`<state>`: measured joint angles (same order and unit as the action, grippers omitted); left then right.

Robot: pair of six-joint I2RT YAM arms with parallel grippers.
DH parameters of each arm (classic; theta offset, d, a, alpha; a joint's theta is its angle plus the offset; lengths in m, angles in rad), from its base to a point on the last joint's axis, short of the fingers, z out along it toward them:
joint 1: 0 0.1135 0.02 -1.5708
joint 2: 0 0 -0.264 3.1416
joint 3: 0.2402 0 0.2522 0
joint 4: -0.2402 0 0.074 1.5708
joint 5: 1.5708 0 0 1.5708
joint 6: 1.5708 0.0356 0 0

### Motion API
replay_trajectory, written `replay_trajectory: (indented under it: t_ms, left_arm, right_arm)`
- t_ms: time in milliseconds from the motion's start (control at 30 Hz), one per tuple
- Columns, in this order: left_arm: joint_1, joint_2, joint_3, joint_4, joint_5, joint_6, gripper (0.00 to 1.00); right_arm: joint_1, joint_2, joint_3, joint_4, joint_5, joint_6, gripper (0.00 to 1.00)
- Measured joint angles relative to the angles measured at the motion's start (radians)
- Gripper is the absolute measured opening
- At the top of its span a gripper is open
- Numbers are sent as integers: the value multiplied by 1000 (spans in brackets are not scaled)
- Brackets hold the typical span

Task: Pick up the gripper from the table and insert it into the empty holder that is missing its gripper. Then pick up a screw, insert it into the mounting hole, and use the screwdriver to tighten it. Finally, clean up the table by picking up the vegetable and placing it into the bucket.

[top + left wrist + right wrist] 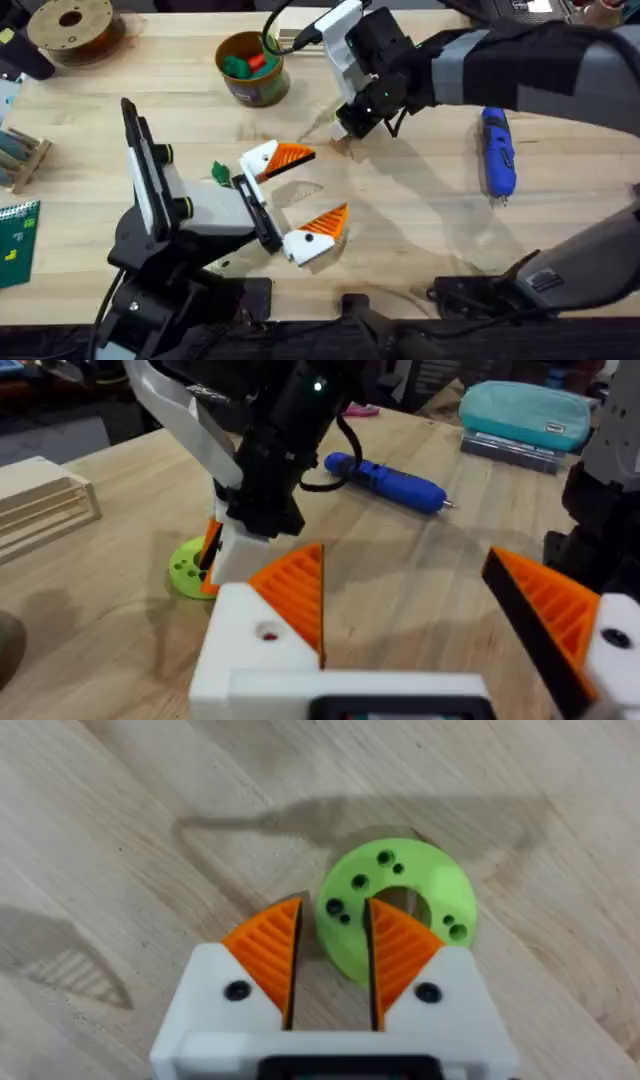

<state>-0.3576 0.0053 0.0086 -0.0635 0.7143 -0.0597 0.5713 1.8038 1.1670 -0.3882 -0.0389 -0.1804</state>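
Overhead hides the right pincer (330, 965) open above a lime ring (400, 905); left pincer (305, 195) released

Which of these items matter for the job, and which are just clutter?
Job:
screwdriver
vegetable
bucket

Lying about:
lime ring, on the table below the open right gripper
filament spool
wooden rack
teal pouch
green board
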Motion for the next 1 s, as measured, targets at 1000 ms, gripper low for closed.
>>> replay_trajectory:
  t_ms: [1000]
  left_arm:
    - [0, 0, 0, 0, 0, 0, 987]
  right_arm:
    - [40, 0, 41, -56, 24, 0, 448]
